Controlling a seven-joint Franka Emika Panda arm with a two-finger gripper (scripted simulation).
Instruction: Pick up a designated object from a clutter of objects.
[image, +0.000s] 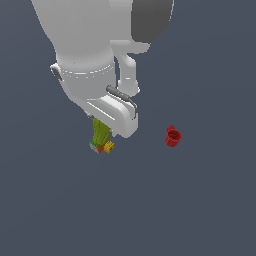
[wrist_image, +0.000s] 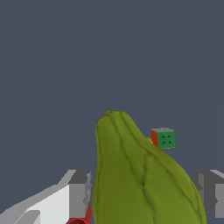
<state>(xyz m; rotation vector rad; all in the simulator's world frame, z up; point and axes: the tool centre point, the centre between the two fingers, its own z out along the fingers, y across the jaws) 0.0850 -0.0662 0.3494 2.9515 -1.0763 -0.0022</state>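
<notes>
The pear (wrist_image: 140, 175) was judged light, rigid and smooth-skinned with shallow ribs, so somewhat slippery; the wide bulb was judged the better place to be held, since the narrow end would slide out. In the wrist view it filled the lower centre of the frame, flanked by the grey fingers (wrist_image: 78, 194) of the end effector (wrist_image: 144, 197). The fingers were seen pressed against its sides, so the end effector was taken as clamped on the pear, partly apart. In the exterior view the pear (image: 100, 131) sat just left of centre, under the white arm. The green cube (wrist_image: 163, 138) and a yellow block (image: 109, 146) lay near it; whether the pear was clear of the tabletop (image: 200, 200) could not be told. The red cup (image: 173, 136) stood well apart, right of centre.
</notes>
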